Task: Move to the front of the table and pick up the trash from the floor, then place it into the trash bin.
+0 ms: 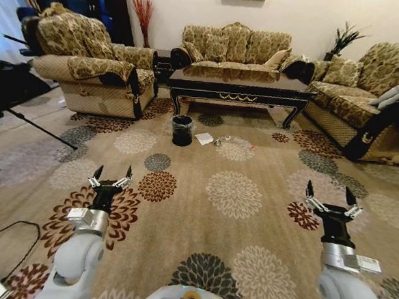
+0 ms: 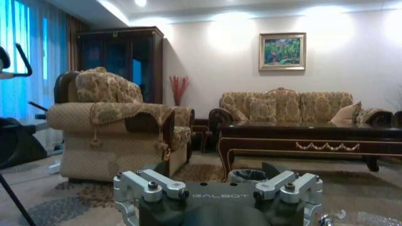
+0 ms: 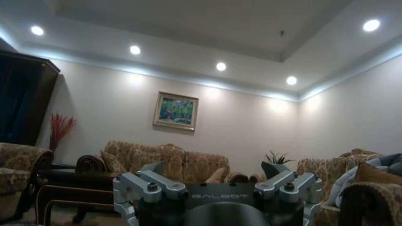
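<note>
Warm ceiling spotlights, fisheye-bent edges

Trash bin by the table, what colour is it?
Black, with a clear liner at the rim; the trash bin shows best in the head view.

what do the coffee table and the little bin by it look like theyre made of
Table: seemingly dark wood with a glossy finish, its top reflecting light, and a gold scroll on the front edge. Bin: black, probably plastic, with what looks like a thin clear liner at the rim.

Ahead of both claws, the table (image 1: 238,84) is showing glossy dark wood, the floor (image 1: 237,193) matt woven carpet, and the crumpled trash (image 1: 204,139) white paper.
</note>
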